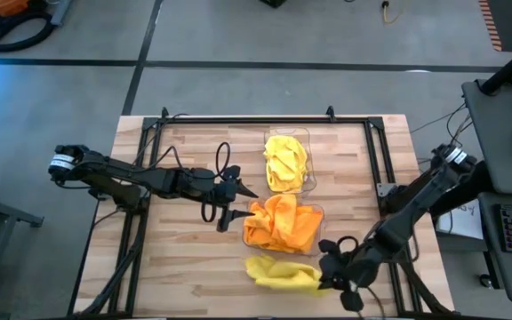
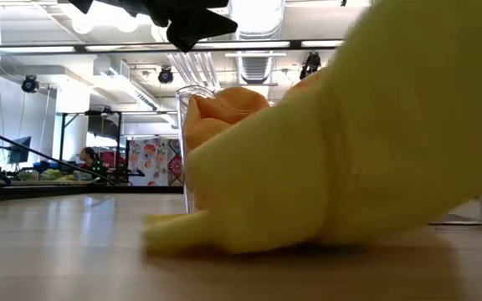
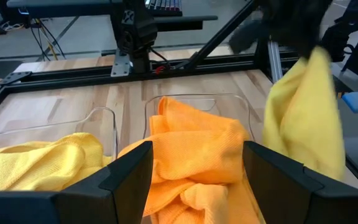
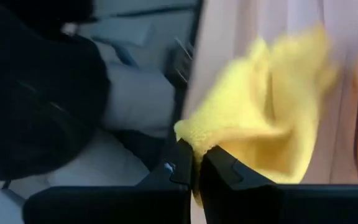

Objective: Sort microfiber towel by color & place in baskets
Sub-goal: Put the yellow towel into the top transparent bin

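Observation:
A yellow microfiber towel (image 1: 281, 273) lies near the table's front edge, with my right gripper (image 1: 329, 269) shut on its right end. In the low view it (image 2: 350, 167) fills the foreground. Two clear baskets stand mid-table. The far one (image 1: 308, 135) holds yellow towels (image 1: 284, 160), and the near one (image 1: 320, 212) holds a heap of orange towels (image 1: 281, 224). My left gripper (image 1: 238, 203) hovers open just left of the orange basket, its fingers (image 3: 129, 171) empty. My right gripper pinches a bunched edge of the yellow towel (image 4: 194, 142) between its two fingers, at their free ends. The fingers slant down from the table's right side. The towel hangs slack from them, and its far end (image 2: 182, 234) still rests on the table.
A black metal frame (image 1: 256, 118) runs along the table's far, left and right sides. Bare wood lies left of the baskets and along the front left (image 1: 185, 276). The room's floor surrounds the table.

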Controlling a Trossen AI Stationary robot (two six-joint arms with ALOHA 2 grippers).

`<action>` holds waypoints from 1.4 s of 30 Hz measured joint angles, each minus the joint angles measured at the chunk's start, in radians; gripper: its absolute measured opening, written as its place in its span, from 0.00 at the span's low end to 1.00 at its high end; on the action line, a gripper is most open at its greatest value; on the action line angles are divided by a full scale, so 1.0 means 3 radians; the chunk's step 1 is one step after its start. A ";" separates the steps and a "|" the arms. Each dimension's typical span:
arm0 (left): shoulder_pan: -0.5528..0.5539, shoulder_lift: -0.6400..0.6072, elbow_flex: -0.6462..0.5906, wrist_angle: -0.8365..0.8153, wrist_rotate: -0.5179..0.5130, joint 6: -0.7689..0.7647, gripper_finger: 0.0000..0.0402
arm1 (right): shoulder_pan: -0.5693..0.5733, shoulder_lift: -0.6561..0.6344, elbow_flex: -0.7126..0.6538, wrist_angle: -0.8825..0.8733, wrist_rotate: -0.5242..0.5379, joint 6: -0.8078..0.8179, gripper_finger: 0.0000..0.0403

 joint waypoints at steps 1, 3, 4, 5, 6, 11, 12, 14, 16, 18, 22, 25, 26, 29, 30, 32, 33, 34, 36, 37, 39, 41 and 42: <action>0.0000 0.0000 0.0000 0.0000 0.0000 0.0000 0.58 | 0.0001 -0.0032 0.0075 -0.0025 0.0011 -0.0071 0.02; 0.0001 0.0000 0.0000 -0.0001 -0.0003 0.0000 0.58 | 0.0008 -0.0083 0.0214 -0.0047 0.0064 -0.0263 0.02; 0.0000 0.0000 0.0000 -0.0001 -0.0004 0.0000 0.58 | 0.0008 -0.0102 0.0283 -0.0051 0.0077 -0.0370 0.02; 0.0000 0.0000 0.0000 -0.0003 -0.0004 0.0000 0.58 | 0.0008 -0.0119 0.0355 -0.0057 0.0105 -0.0481 0.02; 0.0000 0.0000 0.0000 -0.0005 -0.0005 0.0000 0.58 | 0.0008 -0.0132 0.0427 -0.0070 0.0147 -0.0608 0.02; 0.0001 0.0000 0.0000 -0.0008 -0.0007 0.0000 0.58 | 0.0000 -0.0194 0.0786 -0.0114 0.0401 -0.1244 0.02; 0.0000 0.0000 0.0000 -0.0008 -0.0007 0.0000 0.58 | 0.0000 -0.0205 0.0856 -0.0113 0.0455 -0.1388 0.02; 0.0001 0.0000 0.0000 -0.0009 -0.0007 0.0000 0.58 | 0.0000 -0.0218 0.0992 -0.0129 0.0541 -0.1644 0.02; 0.0000 0.0000 0.0000 -0.0010 -0.0008 0.0000 0.58 | 0.0000 -0.0233 0.1135 -0.0169 0.0681 -0.1907 0.02; 0.0001 0.0000 0.0000 -0.0010 -0.0008 0.0000 0.58 | 0.0000 -0.0245 0.1247 -0.0195 0.0847 -0.2189 0.02; 0.0000 0.0000 0.0000 -0.0011 -0.0008 0.0000 0.58 | 0.0000 -0.0247 0.1447 -0.0270 0.1203 -0.2731 0.02; 0.0001 0.0000 0.0000 -0.0011 -0.0008 0.0000 0.58 | -0.0018 -0.0247 0.1566 -0.0266 0.1563 -0.3080 0.02; 0.0001 0.0000 0.0000 -0.0011 -0.0008 0.0000 0.58 | -0.0027 -0.0247 0.1599 -0.0257 0.1722 -0.3186 0.02; 0.0001 0.0000 0.0000 -0.0011 -0.0008 0.0000 0.58 | -0.0093 -0.0260 0.1672 -0.0246 0.2192 -0.3468 0.02; 0.0000 0.0000 0.0000 -0.0011 -0.0008 0.0000 0.58 | -0.0138 -0.0261 0.1701 -0.0243 0.2313 -0.3539 0.02; 0.0001 0.0000 0.0000 -0.0011 -0.0008 0.0000 0.58 | -0.0243 -0.0280 0.1752 -0.0244 0.2459 -0.3649 0.02; 0.0001 0.0000 0.0000 -0.0011 -0.0008 0.0000 0.58 | -0.0307 -0.0289 0.1778 -0.0245 0.2483 -0.3670 0.02; 0.0000 0.0000 0.0000 -0.0010 -0.0008 0.0000 0.58 | -0.0388 -0.0303 0.1807 -0.0241 0.2483 -0.3685 0.02; 0.0000 0.0000 0.0000 -0.0009 -0.0008 0.0000 0.58 | -0.0546 -0.0332 0.1852 -0.0241 0.2483 -0.3720 0.02; 0.0000 0.0000 0.0000 -0.0009 -0.0008 0.0000 0.58 | -0.0632 -0.0350 0.1867 -0.0239 0.2483 -0.3741 0.02; 0.0000 0.0000 0.0000 -0.0009 -0.0008 0.0000 0.58 | -0.0809 -0.0388 0.1892 -0.0228 0.2481 -0.3784 0.02; 0.0001 0.0000 0.0000 -0.0009 -0.0008 0.0000 0.58 | -0.0990 -0.0435 0.1899 -0.0214 0.2469 -0.3832 0.02; 0.0000 0.0000 0.0000 -0.0009 -0.0008 0.0000 0.58 | -0.1075 -0.0459 0.1899 -0.0199 0.2465 -0.3844 0.02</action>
